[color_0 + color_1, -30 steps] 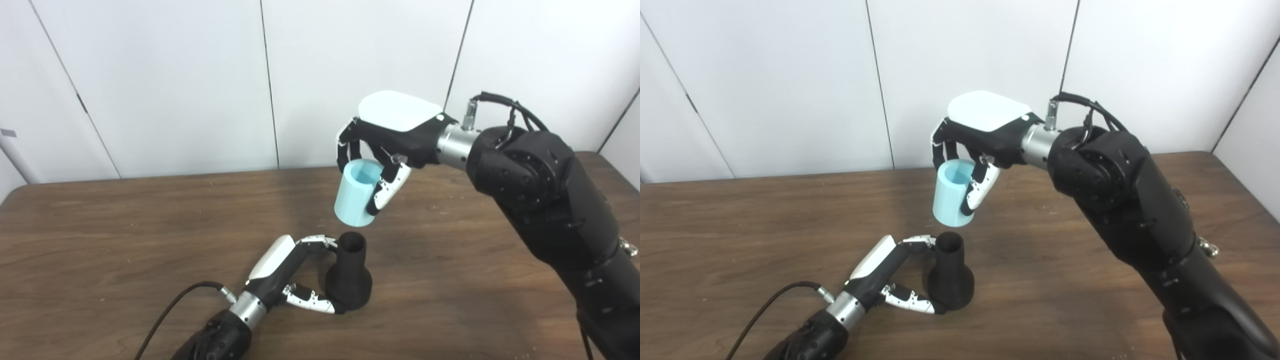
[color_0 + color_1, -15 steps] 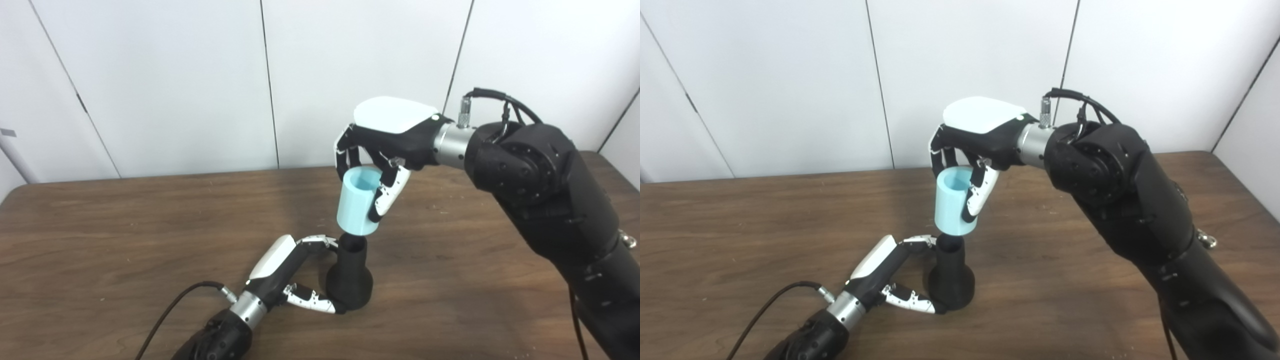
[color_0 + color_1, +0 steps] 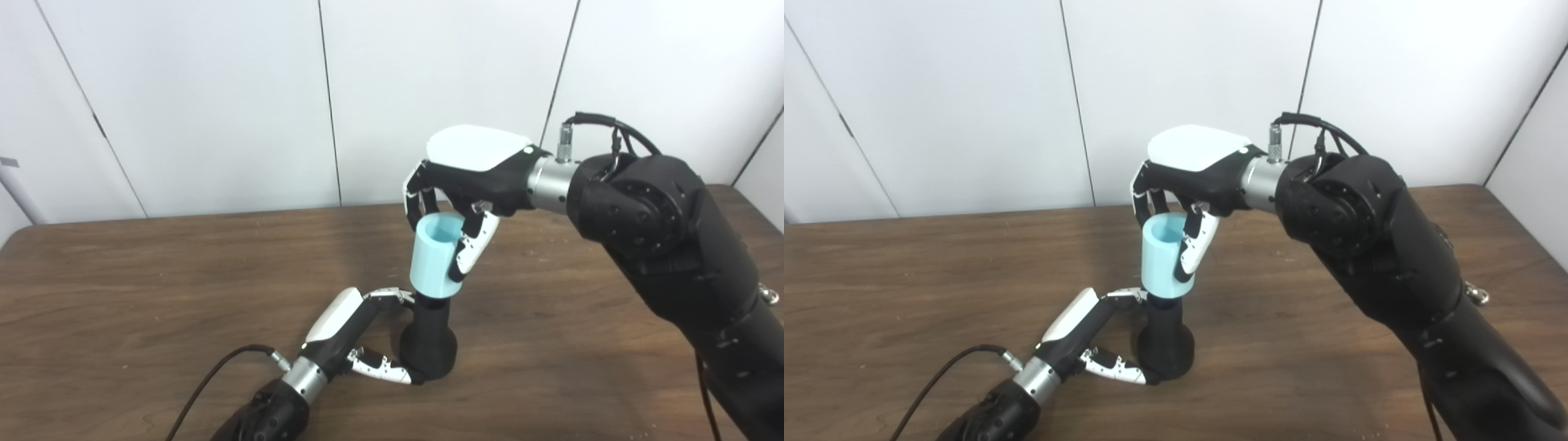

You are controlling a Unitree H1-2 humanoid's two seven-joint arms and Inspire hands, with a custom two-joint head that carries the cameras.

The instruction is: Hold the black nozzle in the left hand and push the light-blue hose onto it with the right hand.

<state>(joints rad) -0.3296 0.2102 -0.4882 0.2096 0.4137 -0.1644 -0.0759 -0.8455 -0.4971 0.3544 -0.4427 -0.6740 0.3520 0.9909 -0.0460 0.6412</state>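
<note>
Right hand (image 3: 468, 184) wraps the short light-blue cylindrical hose (image 3: 432, 256) near its top, seated on the neck of the black flared nozzle (image 3: 429, 346). Left hand (image 3: 358, 343) clasps the nozzle, upright on the wooden table (image 3: 153, 294). Hose looks light and stiff; the high side grip suits it.

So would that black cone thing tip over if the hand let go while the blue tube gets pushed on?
Probably not easily: the black nozzle stands upright on a wide flared base. Its narrow neck, with the light-blue hose on top, could make it wobble. The left hand likely steadies it.
</note>
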